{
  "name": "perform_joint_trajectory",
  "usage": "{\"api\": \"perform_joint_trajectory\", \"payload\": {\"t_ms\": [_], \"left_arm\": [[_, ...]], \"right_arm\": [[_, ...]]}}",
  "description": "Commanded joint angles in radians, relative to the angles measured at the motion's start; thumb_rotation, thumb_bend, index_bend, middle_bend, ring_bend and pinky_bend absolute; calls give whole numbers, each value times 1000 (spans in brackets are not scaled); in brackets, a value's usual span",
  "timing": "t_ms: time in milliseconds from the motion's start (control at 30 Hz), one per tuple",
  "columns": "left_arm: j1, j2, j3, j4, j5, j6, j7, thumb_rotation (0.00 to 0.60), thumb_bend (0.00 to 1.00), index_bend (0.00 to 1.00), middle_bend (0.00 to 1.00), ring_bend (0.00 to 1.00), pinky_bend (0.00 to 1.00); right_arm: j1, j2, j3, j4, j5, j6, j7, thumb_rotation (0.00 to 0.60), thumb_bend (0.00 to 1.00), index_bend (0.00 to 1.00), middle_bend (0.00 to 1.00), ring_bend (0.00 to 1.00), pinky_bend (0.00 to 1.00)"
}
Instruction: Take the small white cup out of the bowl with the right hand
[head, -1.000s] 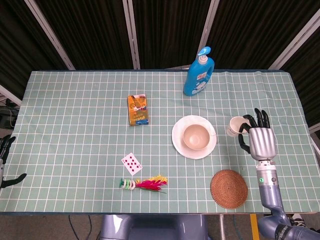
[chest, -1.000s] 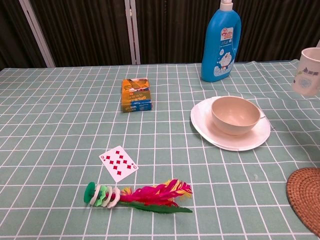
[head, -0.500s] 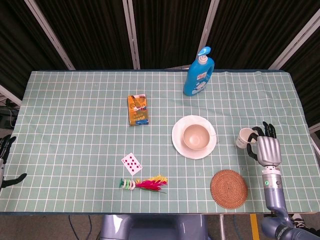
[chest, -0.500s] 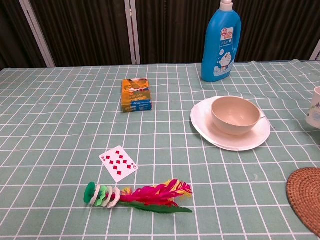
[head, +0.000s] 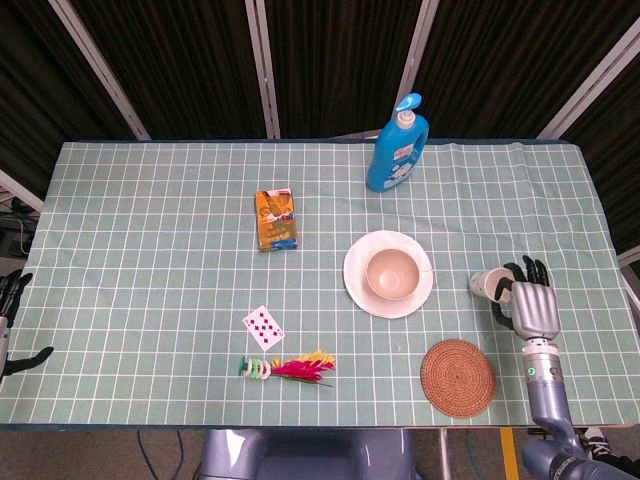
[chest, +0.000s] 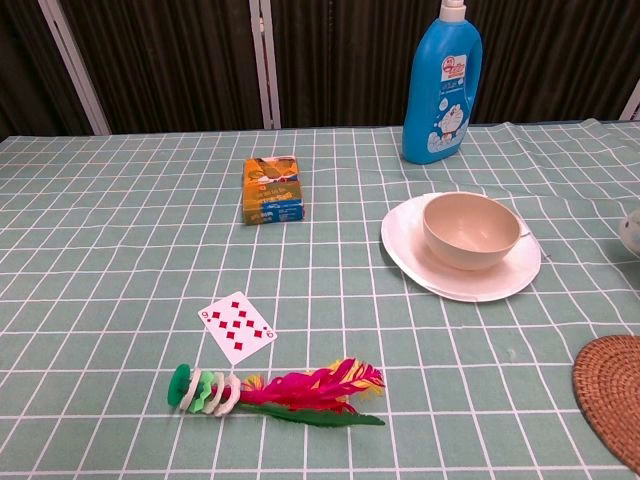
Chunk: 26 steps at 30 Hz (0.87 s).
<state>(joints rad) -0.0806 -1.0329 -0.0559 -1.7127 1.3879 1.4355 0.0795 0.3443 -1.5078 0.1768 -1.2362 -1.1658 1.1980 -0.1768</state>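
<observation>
The small white cup (head: 487, 284) is low over the table to the right of the bowl, and my right hand (head: 530, 306) holds it with fingers curled around its side. In the chest view only a sliver of the cup (chest: 632, 229) shows at the right edge. The beige bowl (head: 391, 273) stands empty on a white plate (head: 358, 285) at centre right; the bowl (chest: 471, 230) looks empty in the chest view too. My left hand (head: 10, 300) hangs off the table's left edge, fingers apart and holding nothing.
A blue bottle (head: 397, 146) stands at the back. An orange carton (head: 276, 219) lies left of the plate. A playing card (head: 263, 327) and a feather shuttlecock (head: 288, 367) lie near the front. A woven coaster (head: 457, 377) sits just in front of my right hand.
My right hand has carried the cup down and toward me, from above the table beside the bowl to low over the table. In the chest view the cup has nearly left the frame.
</observation>
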Motion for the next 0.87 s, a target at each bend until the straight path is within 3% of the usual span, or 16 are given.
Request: {"api": "perform_joint_trajectory", "payload": {"t_ms": [33, 133, 267, 467, 667, 867], "left_arm": [[0, 0, 0, 0, 1, 1, 0, 600, 0, 0, 0, 0, 0], [1, 0, 0, 0, 2, 4, -1, 600, 0, 0, 0, 0, 0], [2, 0, 0, 0, 2, 6, -1, 600, 0, 0, 0, 0, 0], [4, 1, 0, -1, 6, 12, -3, 600, 0, 0, 0, 0, 0], [4, 3, -1, 1, 4, 11, -8, 600, 0, 0, 0, 0, 0], [4, 1, 1, 5, 8, 10, -6, 600, 0, 0, 0, 0, 0]], "right_arm": [[-4, 13, -4, -14, 2, -7, -9, 600, 264, 578, 89, 0, 0], [-8, 35, -8, -44, 1, -7, -25, 600, 230, 434, 13, 0, 0], [-16, 64, -8, -94, -13, 15, -39, 600, 216, 298, 0, 0, 0], [-23, 94, -6, -141, -16, 28, -55, 600, 214, 260, 0, 0, 0], [-50, 142, -8, -208, -38, 77, -53, 600, 191, 142, 0, 0, 0], [-122, 233, -64, -307, -160, 198, -16, 600, 139, 24, 0, 0, 0]]}}
